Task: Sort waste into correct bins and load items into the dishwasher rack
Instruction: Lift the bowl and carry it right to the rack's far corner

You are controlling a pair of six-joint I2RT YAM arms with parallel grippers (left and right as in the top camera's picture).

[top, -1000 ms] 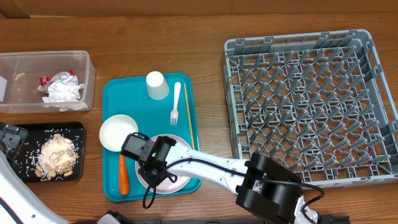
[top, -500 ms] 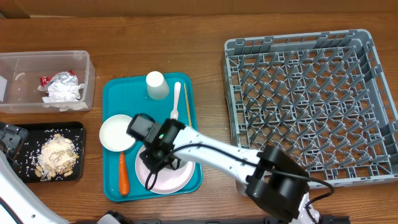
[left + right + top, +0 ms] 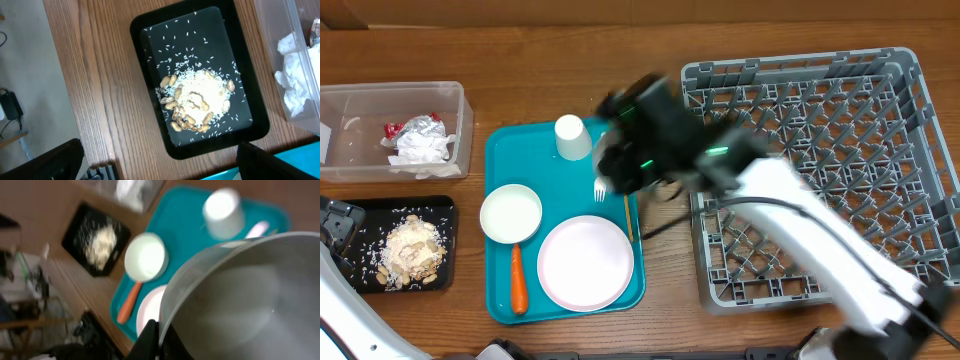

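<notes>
— Right gripper (image 3: 160,338)?
— Clamped on the rim of a bowl (image 3: 240,295), lifted over the teal tray's (image 3: 505,150) right edge, beside the rack (image 3: 800,160).
— Left gripper (image 3: 162,162)?
— Spread wide, holding nothing, over the black tray (image 3: 150,40) of scraps (image 3: 197,100). Plate (image 3: 585,262) and cup (image 3: 572,136) sit on the teal tray.

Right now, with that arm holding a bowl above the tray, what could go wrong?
1. The right jaws pinch the white bowl only at its rim, and the arm looks blurred, likely fast, so the bowl might slip out.
2. It hangs well above the white cup and plastic fork, which it could knock if it fell.
3. The dishwasher rack has upright pegs; a badly angled bowl may land crooked.
</notes>
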